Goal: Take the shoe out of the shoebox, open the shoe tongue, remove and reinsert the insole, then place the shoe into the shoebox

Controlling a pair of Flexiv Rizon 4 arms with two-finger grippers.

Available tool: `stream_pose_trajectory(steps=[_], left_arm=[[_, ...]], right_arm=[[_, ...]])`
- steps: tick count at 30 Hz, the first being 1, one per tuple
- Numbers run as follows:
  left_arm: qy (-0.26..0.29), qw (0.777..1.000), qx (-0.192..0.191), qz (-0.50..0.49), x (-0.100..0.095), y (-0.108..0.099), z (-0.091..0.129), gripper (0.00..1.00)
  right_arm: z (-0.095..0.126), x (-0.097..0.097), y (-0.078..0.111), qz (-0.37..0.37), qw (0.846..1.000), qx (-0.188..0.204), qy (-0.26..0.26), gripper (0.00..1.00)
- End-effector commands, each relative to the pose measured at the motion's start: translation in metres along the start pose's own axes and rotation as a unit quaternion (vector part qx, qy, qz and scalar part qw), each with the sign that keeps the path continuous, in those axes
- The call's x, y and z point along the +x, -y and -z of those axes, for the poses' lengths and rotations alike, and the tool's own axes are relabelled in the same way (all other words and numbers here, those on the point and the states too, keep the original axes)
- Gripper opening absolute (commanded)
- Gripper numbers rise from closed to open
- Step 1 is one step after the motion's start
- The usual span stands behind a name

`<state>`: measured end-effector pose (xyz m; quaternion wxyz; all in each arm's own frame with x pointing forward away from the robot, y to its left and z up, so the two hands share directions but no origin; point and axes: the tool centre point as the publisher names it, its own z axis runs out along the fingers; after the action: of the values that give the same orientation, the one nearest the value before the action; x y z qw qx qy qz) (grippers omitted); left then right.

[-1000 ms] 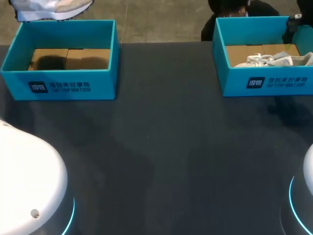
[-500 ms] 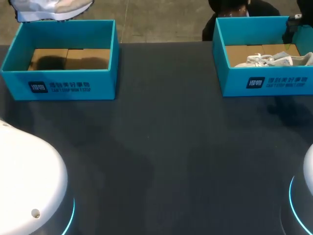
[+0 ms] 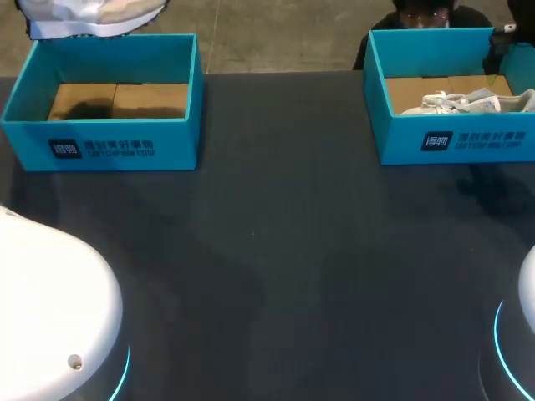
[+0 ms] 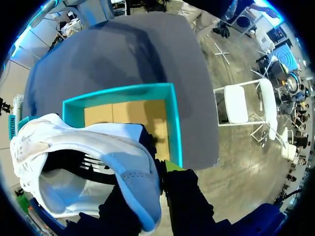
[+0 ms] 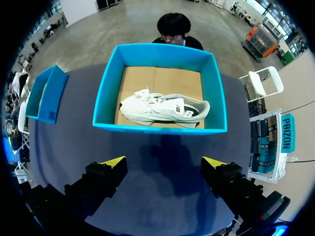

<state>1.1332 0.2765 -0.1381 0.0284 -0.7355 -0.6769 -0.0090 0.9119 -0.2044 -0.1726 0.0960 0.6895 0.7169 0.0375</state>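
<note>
A white shoe (image 4: 83,147) with a pale blue heel hangs above the empty left teal shoebox (image 4: 174,123). My left gripper (image 4: 158,179) is shut on its heel rim. In the head view only the shoe's lower part shows, over the far wall of that left shoebox (image 3: 104,138). A second white shoe (image 5: 165,109) lies on its side on the cardboard floor of the right shoebox (image 5: 160,129), also seen as the shoe (image 3: 468,102) in the right shoebox (image 3: 456,142) in the head view. My right gripper (image 5: 164,162) stands open above the dark table, short of that box's near wall.
The dark tabletop (image 3: 292,242) stretches between the two boxes and toward me. The white bases of my arms sit at the near left (image 3: 50,317) and near right (image 3: 528,292) corners.
The held shoe has drifted slightly right over the left box, and its shadow on the box floor has shifted. The right gripper and right shoe have not moved.
</note>
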Motion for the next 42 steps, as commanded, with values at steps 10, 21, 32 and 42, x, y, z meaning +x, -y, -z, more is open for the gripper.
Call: stream_pose_trajectory(steps=[10, 21, 32, 42], left_arm=[[-0.042, 0.997, -0.049, 0.031, -0.051, 0.096, 0.019, 0.0], [-0.055, 0.995, -0.056, 0.057, -0.114, 0.149, 0.024, 0.0], [-0.056, 0.994, -0.051, 0.073, -0.176, 0.186, 0.025, 0.0], [-0.059, 0.993, -0.055, 0.083, -0.226, 0.217, 0.03, 0.0]], right_arm=[[0.0, 0.0, 0.001, 0.0, 1.0, -0.001, 0.0, 1.0], [0.0, 0.0, 0.001, 0.0, 1.0, -0.001, 0.0, 1.0], [0.0, 0.0, 0.001, 0.0, 1.0, -0.001, 0.0, 1.0], [0.0, 0.0, 0.001, 0.0, 1.0, -0.001, 0.0, 1.0]])
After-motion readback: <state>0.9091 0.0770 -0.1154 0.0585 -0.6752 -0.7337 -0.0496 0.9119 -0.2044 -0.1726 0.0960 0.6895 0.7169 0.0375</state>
